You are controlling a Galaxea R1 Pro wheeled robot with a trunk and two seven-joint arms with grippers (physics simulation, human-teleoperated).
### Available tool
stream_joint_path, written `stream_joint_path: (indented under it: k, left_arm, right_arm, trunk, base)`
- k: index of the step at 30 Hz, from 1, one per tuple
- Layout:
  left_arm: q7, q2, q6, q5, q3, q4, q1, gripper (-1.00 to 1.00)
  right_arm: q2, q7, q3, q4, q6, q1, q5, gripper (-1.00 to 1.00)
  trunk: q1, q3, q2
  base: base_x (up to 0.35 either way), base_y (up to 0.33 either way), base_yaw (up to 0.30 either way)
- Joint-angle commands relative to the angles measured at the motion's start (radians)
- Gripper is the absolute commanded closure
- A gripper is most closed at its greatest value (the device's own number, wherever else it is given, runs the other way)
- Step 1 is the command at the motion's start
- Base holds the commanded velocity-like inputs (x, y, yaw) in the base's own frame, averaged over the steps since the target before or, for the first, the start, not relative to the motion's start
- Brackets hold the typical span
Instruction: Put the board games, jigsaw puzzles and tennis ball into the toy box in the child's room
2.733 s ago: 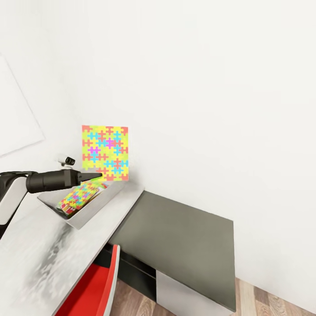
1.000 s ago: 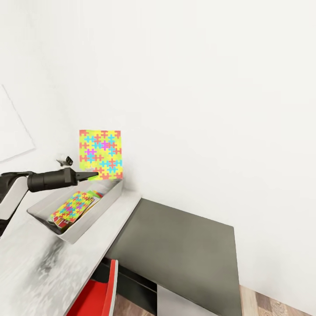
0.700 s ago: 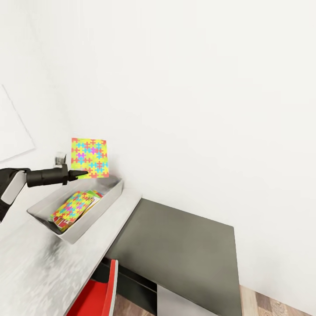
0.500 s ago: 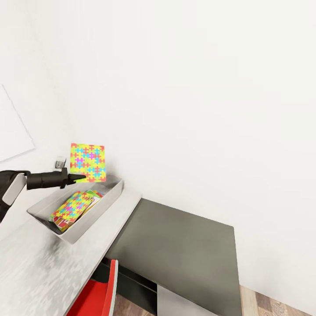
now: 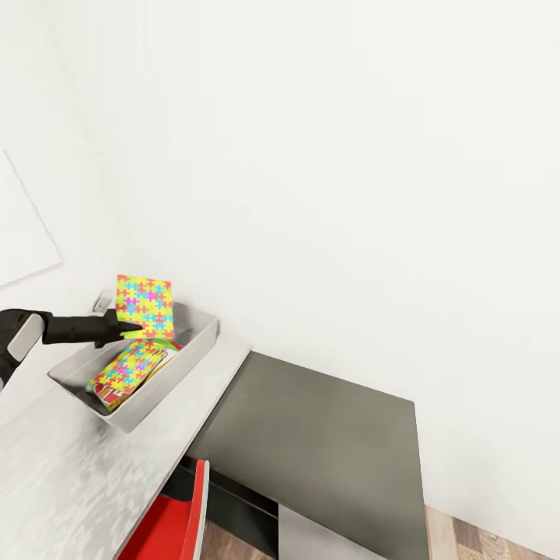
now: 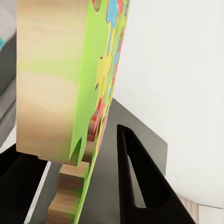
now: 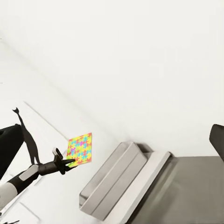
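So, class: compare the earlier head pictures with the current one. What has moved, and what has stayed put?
The left gripper, still shut on the jigsaw puzzle, has carried it down and leftward over the toy box. The puzzle already in the box and the box itself are unmoved.

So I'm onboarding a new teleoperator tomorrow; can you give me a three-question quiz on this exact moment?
1. True or false: the left hand holds a jigsaw puzzle upright above the toy box.
2. What lies on top inside the toy box? A) a tennis ball B) another jigsaw puzzle C) nothing
3. What red thing shows below the table edge?

Key: 1 true. 2 B. 3 A red chair.
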Motion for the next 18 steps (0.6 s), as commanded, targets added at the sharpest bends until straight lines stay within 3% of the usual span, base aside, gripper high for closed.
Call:
stream_joint_path:
  k: [1, 18]
  left_arm:
    - [-0.003, 0.001, 0.003, 0.001, -0.004, 0.001, -0.002, 1.0]
    - [0.007, 0.005, -0.013, 0.0, -0.006, 0.005, -0.003, 1.0]
  right_arm:
    - [-0.001, 0.001, -0.001, -0.001, 0.012, 0.0, -0.004, -1.0]
    - [0.0, 0.002, -0.006, -0.001, 0.017, 0.0, -0.002, -1.0]
  trunk:
    - [0.001, -0.002, -0.002]
    - [0.001, -0.026, -0.002]
  base:
    - [0.0, 0.0, 0.0]
    - [0.0, 0.0, 0.0]
